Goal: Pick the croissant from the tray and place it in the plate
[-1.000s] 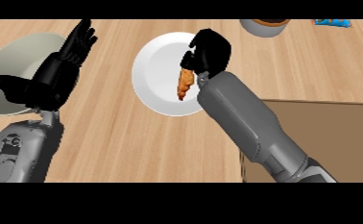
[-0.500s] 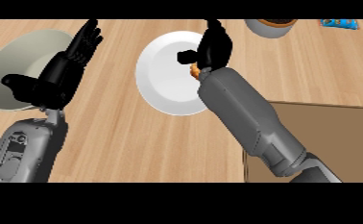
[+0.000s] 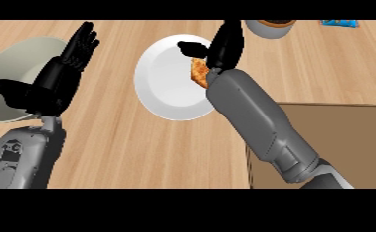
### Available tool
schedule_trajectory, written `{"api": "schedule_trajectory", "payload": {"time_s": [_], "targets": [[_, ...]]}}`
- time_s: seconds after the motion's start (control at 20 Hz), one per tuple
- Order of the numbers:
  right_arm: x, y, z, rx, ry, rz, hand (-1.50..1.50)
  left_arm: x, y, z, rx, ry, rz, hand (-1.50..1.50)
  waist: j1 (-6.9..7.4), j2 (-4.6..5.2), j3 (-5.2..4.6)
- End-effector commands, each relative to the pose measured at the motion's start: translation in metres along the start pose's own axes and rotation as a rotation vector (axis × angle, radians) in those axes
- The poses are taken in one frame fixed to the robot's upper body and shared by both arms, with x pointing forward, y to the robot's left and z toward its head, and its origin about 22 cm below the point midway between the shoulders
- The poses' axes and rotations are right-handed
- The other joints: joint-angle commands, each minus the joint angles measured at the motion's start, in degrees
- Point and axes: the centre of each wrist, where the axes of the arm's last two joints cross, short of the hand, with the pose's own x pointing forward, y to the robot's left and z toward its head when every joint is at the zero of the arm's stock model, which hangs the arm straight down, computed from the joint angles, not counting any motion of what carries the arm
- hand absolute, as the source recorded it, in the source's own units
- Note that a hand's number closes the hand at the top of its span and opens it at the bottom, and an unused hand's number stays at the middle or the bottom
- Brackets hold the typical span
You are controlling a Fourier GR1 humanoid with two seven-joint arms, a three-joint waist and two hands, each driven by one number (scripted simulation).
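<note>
A white plate (image 3: 165,84) lies on the wooden counter in the middle of the head view. The orange-brown croissant (image 3: 198,71) rests on the plate's right side, partly hidden by my right wrist. My right hand (image 3: 224,44) hovers over the plate's far right edge, fingers straight and pointing away, thumb spread toward the plate; it holds nothing. My left hand (image 3: 64,70) stands open at the left, fingers up, resting over a pale bowl. The brown tray (image 3: 323,126) sits at the lower right, its inside only partly hidden by my right forearm.
A pale bowl (image 3: 22,64) sits at the left edge under my left hand. A grey cup (image 3: 272,28) with brown contents stands at the back right, with a blue packet (image 3: 339,23) beyond it. Bare counter lies in front of the plate.
My right hand has let go of the croissant, opened, and lifted toward the plate's far edge. The croissant now lies on the plate. My left hand stays put.
</note>
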Motion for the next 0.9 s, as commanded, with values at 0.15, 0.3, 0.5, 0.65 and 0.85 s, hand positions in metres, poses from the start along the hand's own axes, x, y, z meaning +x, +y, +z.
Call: {"api": "schedule_trajectory", "payload": {"time_s": [0.15,0.3,0.5,0.65,0.85], "targets": [[-0.033,-0.001,0.024,-0.106,0.043,-0.151,-1.5,-0.006,0.02,0.021,0.042,0.041,-0.004,0.0,-2.81,-0.94,-0.02],[-0.033,-0.013,0.04,-0.054,0.022,-0.219,-1.5,-0.008,0.025,0.026,0.075,0.049,-0.01,0.0,-5.09,-1.49,-0.05],[-0.069,-0.042,0.052,-0.05,0.005,-0.212,-1.5,0.0,0.03,0.029,0.092,0.051,-0.035,0.0,-5.85,-1.53,-0.05],[-0.084,-0.079,0.039,-0.041,-0.034,-0.17,-1.5,-0.015,0.05,0.038,0.093,0.044,-0.023,0.0,-6.09,-1.48,-0.08],[-0.103,-0.103,0.067,-0.029,-0.022,-0.159,-1.5,-0.025,0.028,0.038,0.094,0.044,-0.019,0.0,-5.78,-1.4,-0.08]]}}
